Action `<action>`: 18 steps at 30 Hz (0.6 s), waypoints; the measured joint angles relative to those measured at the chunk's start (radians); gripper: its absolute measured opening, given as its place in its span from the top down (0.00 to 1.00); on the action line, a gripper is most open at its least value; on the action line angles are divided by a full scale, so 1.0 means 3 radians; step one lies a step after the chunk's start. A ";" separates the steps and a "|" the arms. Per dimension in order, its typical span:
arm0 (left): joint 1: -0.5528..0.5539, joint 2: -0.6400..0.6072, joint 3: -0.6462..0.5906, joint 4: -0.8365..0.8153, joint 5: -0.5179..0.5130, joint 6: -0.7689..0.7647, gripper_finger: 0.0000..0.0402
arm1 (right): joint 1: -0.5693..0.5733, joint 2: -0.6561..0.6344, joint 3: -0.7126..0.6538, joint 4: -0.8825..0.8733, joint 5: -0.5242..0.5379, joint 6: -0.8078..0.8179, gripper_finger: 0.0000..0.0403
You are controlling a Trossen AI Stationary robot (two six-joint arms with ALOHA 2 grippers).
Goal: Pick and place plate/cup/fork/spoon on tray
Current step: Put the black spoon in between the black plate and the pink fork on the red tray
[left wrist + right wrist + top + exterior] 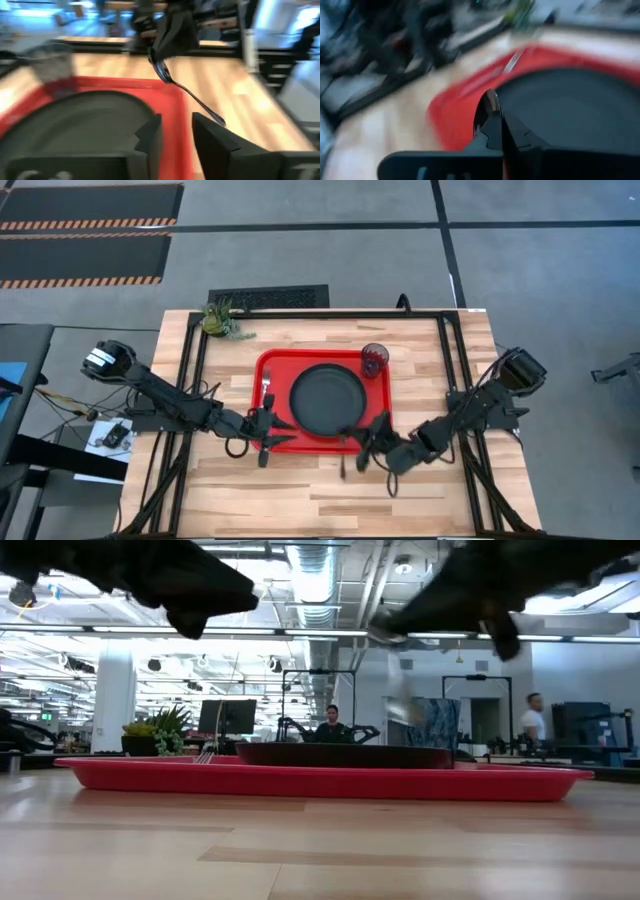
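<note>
The red tray (275, 370) lies mid-table and carries the black plate (327, 398). The dark-tinted cup (374, 360) stands in the tray's far right corner. The silver fork (266, 385) lies along the tray's left side. My right gripper (366, 442) is above the tray's near right corner, shut on the dark spoon (192, 95). My left gripper (268, 430) is above the tray's near left corner, open and empty; it points across the plate (80, 125) in the left wrist view (175, 137). My right gripper pinches the spoon between its two shut fingers close behind the bowl (489, 106), which sticks out past the fingertips. The handle (202, 105) slants down and away from the fingers, its free end (219, 120) over the wood beside the tray. The low view shows nothing of the spoon lying on the table.
A small potted plant (222, 320) stands at the table's far left corner. Bare wood (320, 500) runs between the tray and the near edge. People stand in the room behind the table (533, 720).
</note>
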 joint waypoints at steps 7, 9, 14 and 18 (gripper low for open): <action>-0.0125 0.0000 0.0303 -0.0469 -0.0808 -0.0039 0.58 | -0.0473 0.0185 0.0000 0.1247 0.0233 -0.0988 0.99; -0.0133 0.0000 0.0332 -0.0475 -0.0994 -0.0007 0.53 | -0.0584 0.0287 0.0001 0.1686 0.0232 -0.1248 0.99; -0.0107 0.0000 0.0368 -0.0453 -0.1290 0.0118 0.43 | -0.0778 0.0529 0.0087 0.2473 0.0222 -0.1790 0.99; -0.0050 0.0000 0.0368 -0.0469 -0.1401 0.0148 0.40 | -0.0844 0.0676 0.0310 0.2566 0.0114 -0.2095 0.99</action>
